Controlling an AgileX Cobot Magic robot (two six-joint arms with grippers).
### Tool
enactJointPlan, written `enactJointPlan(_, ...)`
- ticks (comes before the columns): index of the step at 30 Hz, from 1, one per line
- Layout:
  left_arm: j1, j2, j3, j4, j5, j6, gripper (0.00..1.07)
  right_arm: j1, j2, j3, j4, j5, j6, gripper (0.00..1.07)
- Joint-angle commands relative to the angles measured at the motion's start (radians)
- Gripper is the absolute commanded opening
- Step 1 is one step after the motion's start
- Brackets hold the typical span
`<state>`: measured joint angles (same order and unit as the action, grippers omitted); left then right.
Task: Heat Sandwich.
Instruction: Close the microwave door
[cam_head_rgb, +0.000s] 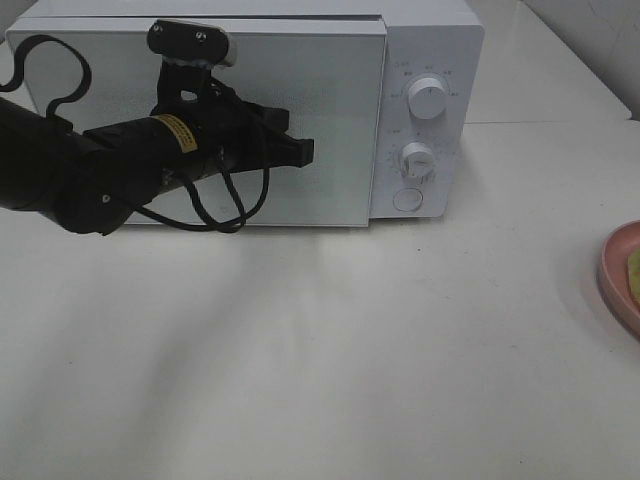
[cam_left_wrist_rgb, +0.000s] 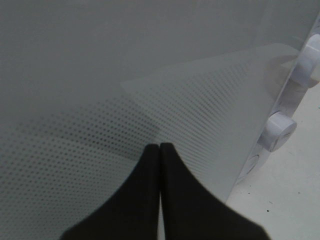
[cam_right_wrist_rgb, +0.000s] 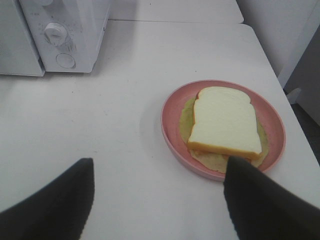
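- Right gripper (cam_right_wrist_rgb: 157, 200), fingers spread and holding nothing, hovers near the sandwich (cam_right_wrist_rgb: 225, 122) on its pink plate (cam_right_wrist_rgb: 170, 125).
- Left gripper (cam_left_wrist_rgb: 159, 150), clenched and empty, faces the microwave door (cam_head_rgb: 340, 120).

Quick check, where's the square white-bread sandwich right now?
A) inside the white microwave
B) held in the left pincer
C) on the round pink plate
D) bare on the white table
C: the square white-bread sandwich lies on the round pink plate, and the white microwave's door is slightly ajar.
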<state>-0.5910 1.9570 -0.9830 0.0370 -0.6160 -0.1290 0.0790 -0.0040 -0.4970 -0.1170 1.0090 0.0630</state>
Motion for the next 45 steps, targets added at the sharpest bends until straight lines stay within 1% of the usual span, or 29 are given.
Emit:
enactJointPlan(1,0.015,0.011,-0.051,-0.058,-0.031,-0.005,0.00,-0.007,-0.026,-0.001,-0.003,-0.011,0.001,0.71)
enactJointPlan(7,0.015,0.022,-0.086,-0.077,-0.030,-0.004,0.00,-0.007,-0.026,-0.001,-0.003,-0.011,0.001,0.71)
enactJointPlan(15,0.015,0.074,-0.182,-0.091,0.030,-0.005,0.00,-0.007,-0.026,-0.001,-0.003,-0.011,0.001,0.71)
enactJointPlan(25,-0.003,0.074,-0.183,-0.080,0.053,-0.004,0.00,-0.007,-0.026,-0.001,-0.003,-0.011,0.001,0.71)
enactJointPlan(32,-0.009,0.071,-0.183,-0.080,0.070,-0.004,0.00,-0.007,-0.026,-0.001,-0.003,-0.011,0.001,0.67)
enactJointPlan(39,-0.009,0.053,-0.181,-0.080,0.095,-0.002,0.00,-0.007,-0.026,-0.001,-0.003,-0.011,0.001,0.66)
enactJointPlan(41,-0.009,0.039,-0.165,-0.080,0.102,-0.002,0.00,-0.007,-0.026,-0.001,-0.003,-0.011,0.001,0.66)
enactJointPlan(42,-0.009,0.022,-0.134,-0.080,0.099,-0.001,0.00,-0.007,-0.026,-0.001,-0.003,-0.011,0.001,0.66)
enactJointPlan(43,-0.009,0.022,-0.134,-0.080,0.099,-0.001,0.00,-0.007,-0.026,-0.001,-0.003,-0.011,0.001,0.66)
enactJointPlan(45,-0.009,0.001,-0.100,-0.080,0.099,-0.001,0.00,-0.007,-0.026,-0.001,-0.003,-0.011,0.001,0.66)
